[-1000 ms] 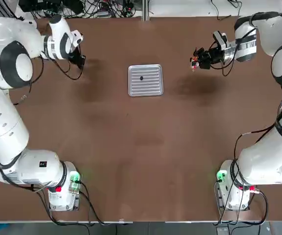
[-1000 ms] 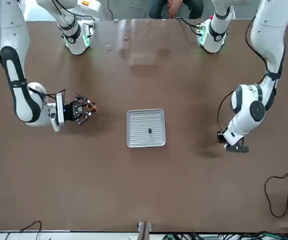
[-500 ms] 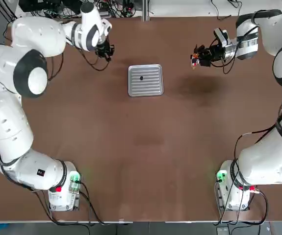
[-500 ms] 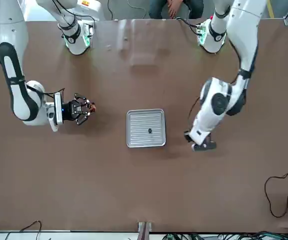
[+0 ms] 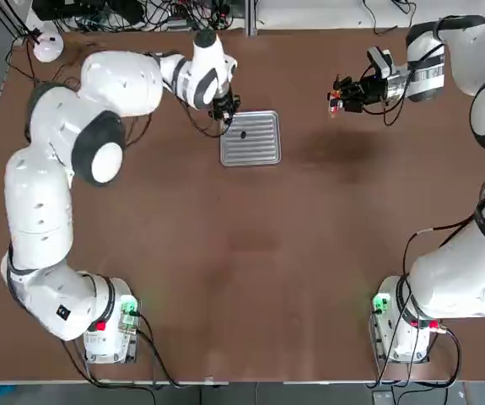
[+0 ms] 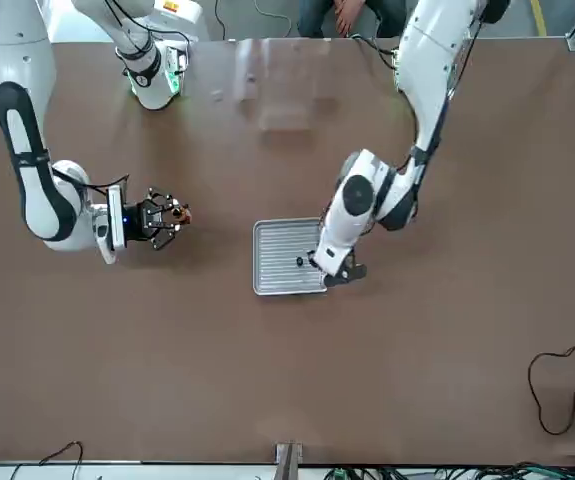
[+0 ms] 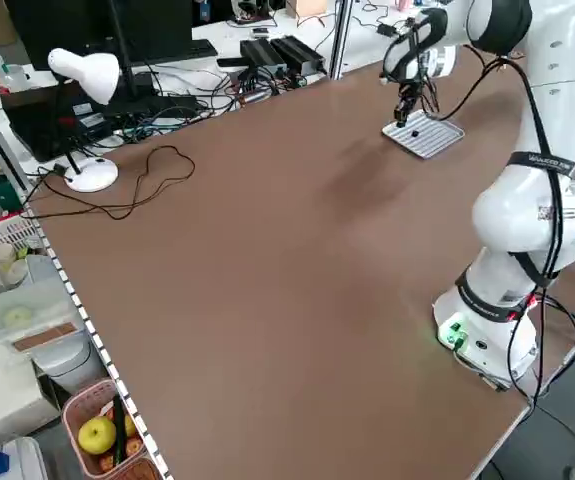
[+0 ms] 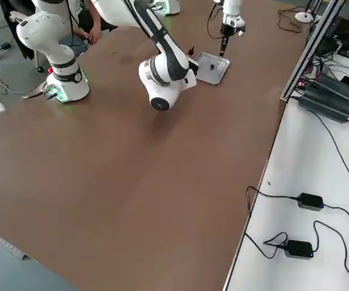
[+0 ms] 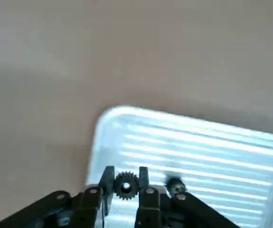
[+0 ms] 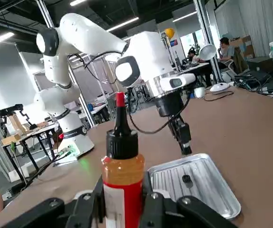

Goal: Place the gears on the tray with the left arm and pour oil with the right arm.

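The ribbed metal tray lies upper centre of the top view, one gear already on it. The left gripper hangs at the tray's upper-left corner, fingers clamped on the second toothed gear. The right gripper, upper right, is well apart from the tray, fingers closed on the upright oil bottle. Recommendation: carry the gear fully inside the rim, lower it beside the first, then release.
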You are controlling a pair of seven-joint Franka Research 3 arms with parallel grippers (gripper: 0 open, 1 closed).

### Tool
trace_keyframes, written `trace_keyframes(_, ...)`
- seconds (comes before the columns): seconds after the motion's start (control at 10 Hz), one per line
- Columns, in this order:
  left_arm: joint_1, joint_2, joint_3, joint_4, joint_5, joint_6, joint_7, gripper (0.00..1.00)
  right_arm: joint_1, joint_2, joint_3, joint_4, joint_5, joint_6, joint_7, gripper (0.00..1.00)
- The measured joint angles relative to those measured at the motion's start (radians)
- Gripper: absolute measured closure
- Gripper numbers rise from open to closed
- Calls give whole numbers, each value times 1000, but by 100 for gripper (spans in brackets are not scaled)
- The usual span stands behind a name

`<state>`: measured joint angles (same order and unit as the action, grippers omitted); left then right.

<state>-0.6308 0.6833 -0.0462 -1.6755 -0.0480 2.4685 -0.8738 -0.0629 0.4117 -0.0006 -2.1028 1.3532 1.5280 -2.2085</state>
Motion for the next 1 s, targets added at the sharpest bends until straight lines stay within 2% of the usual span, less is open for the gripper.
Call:
trace_keyframes(0.2, -117, 58, 74, 61, -56, 0, -31, 75, 1, 0, 1, -1, 0, 0, 10, 70)
trace_keyframes(0.6, -137, 79, 93, 97, -70, 0, -37, 74, 18, -9, 2, -2, 0, 12, 38, 70)
trace_keyframes(1.0, -135, 79, 97, 106, -70, 0, -36, 17, 18, -10, 1, -2, 0, 12, 39, 70)
